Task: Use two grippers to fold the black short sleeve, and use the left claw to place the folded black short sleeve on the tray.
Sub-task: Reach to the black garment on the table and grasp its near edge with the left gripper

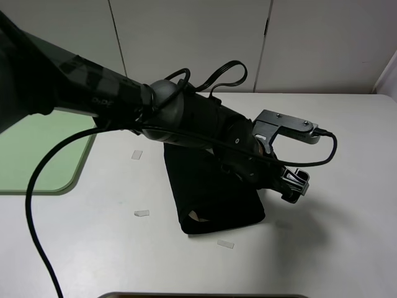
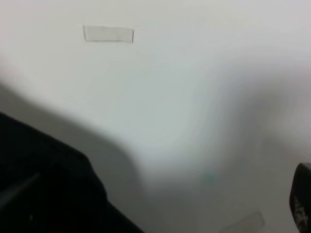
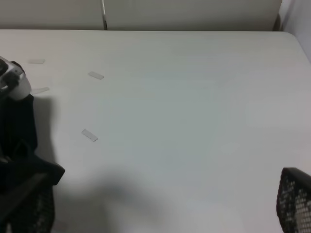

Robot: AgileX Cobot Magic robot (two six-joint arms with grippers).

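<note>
- The black short-sleeve cloth shirt [image 1: 211,198] is lying on the white counter [image 1: 347,236]. It seems to be folded already into a narrow bundle. It is well apart from the flat light-green tray [image 1: 37,155], toward the middle of the counter.
- The left gripper [image 1: 296,184] is hovering just beside the edge of the shirt that is far from the tray. Its fingers [image 2: 302,204] are looking spread and are holding nothing, though only one is showing clearly in the blurred wrist view.
- The right gripper [image 3: 160,201] is not showing in the high view, so I cannot place it against the tray. Its meshed fingers [image 3: 294,204] are standing wide apart over bare counter, gripping nothing.
- I am judging the shirt to be light, soft and limp. It is likely going to sag and open if only one layer is being pinched.
- The best hold seems to be across a folded edge, taking all layers together, on the side away from the tray.
</note>
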